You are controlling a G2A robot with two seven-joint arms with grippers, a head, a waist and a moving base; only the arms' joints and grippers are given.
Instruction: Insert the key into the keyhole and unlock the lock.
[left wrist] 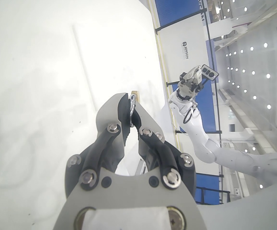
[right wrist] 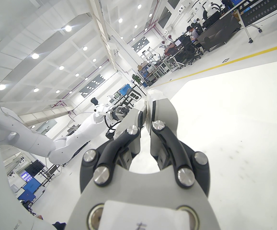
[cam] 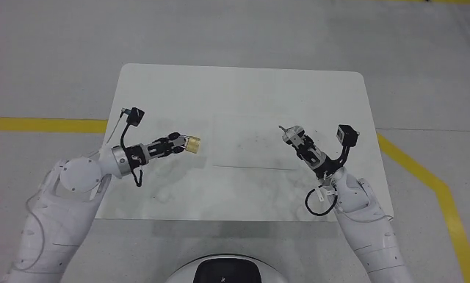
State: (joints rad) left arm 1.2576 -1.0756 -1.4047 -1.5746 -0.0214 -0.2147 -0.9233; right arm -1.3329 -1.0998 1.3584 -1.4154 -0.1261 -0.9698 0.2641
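Above the left half of the white table (cam: 242, 92), my left gripper (cam: 178, 144) is shut on a brass padlock (cam: 193, 144). In the left wrist view its pads clamp the steel shackle (left wrist: 131, 105), and a sliver of the brass body (left wrist: 135, 94) shows past the left gripper (left wrist: 131, 111). My right gripper (cam: 294, 137) hovers over the table's right half, shut on a small key (cam: 283, 129) whose thin tip points toward the lock. A wide gap separates key and lock. In the right wrist view the right gripper (right wrist: 147, 107) is pressed shut, hiding the key.
A faint rectangular outline (cam: 246, 143) marks the tabletop between the two arms. Yellow floor lines (cam: 44, 125) run past the table's sides. Each wrist view shows the other arm farther off (left wrist: 191, 80).
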